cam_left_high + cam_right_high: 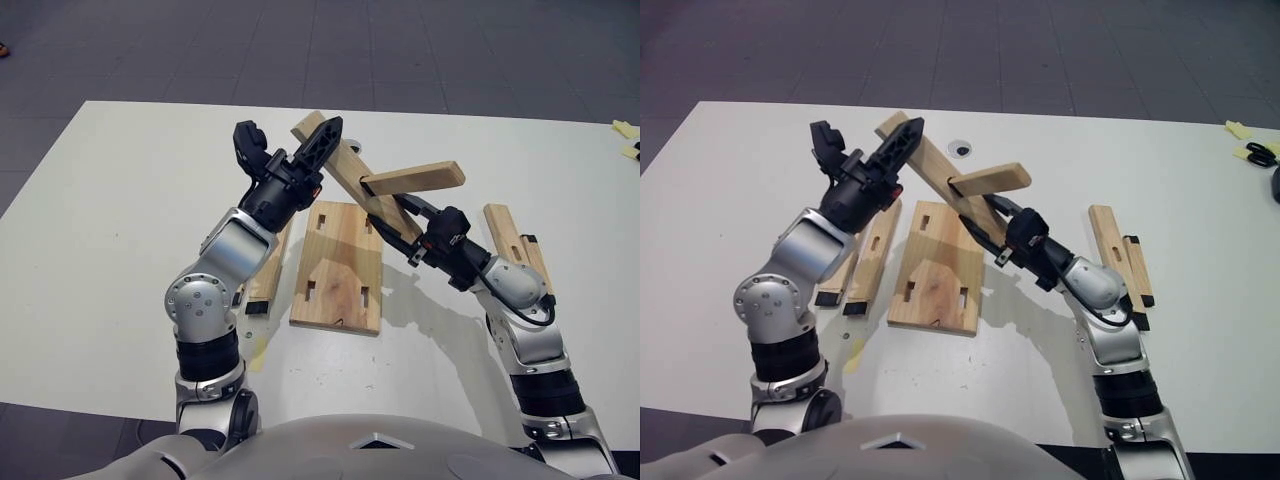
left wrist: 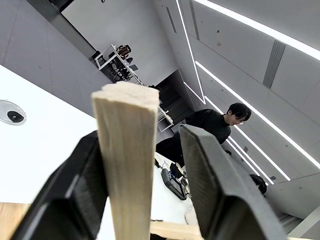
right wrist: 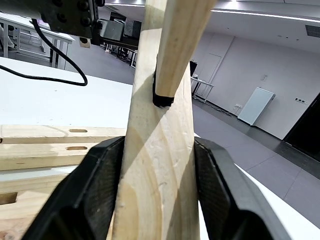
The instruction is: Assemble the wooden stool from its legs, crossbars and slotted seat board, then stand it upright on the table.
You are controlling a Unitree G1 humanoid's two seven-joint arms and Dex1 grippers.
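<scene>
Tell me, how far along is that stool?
Early days. Done: one crossbar is slotted into a leg. In hand: the right jaws clamp that leg in the air, the left jaws are closing around its top end. Left: the seat board lies flat, other legs loose on the table.

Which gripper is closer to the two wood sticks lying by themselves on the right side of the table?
The right gripper. It clamps the tilted leg just left of those sticks; the left gripper is at the leg's far end, much farther left.
</scene>
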